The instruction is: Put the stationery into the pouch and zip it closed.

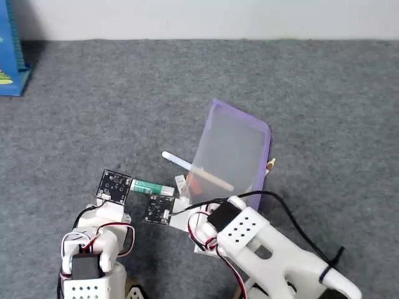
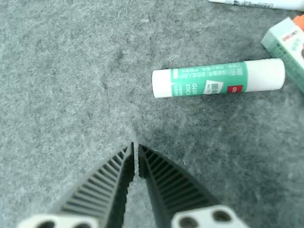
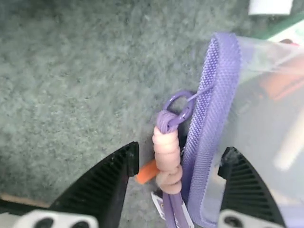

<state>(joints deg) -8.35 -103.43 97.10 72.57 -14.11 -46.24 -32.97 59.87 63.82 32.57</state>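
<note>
A translucent pouch [image 1: 230, 149] with purple trim lies mid-table, its mouth toward the arms. Through its wall I make out an orange item and a pale stick [image 1: 212, 178]. A green and white glue stick [image 1: 151, 186] and a white pen [image 1: 176, 161] lie on the carpet to its left. My left gripper [image 2: 136, 148] is shut and empty, just short of the glue stick [image 2: 218, 83]. My right gripper [image 3: 180, 164] is open, its jaws on either side of the pouch's purple edge [image 3: 211, 109] and the beige zipper pull [image 3: 167, 152].
A small green-and-white box [image 2: 287, 45] lies beside the glue stick, the pen [image 2: 256, 4] beyond it. A blue object [image 1: 11, 53] stands at the far left by the wall. Grey carpet [image 1: 93, 106] covers the table.
</note>
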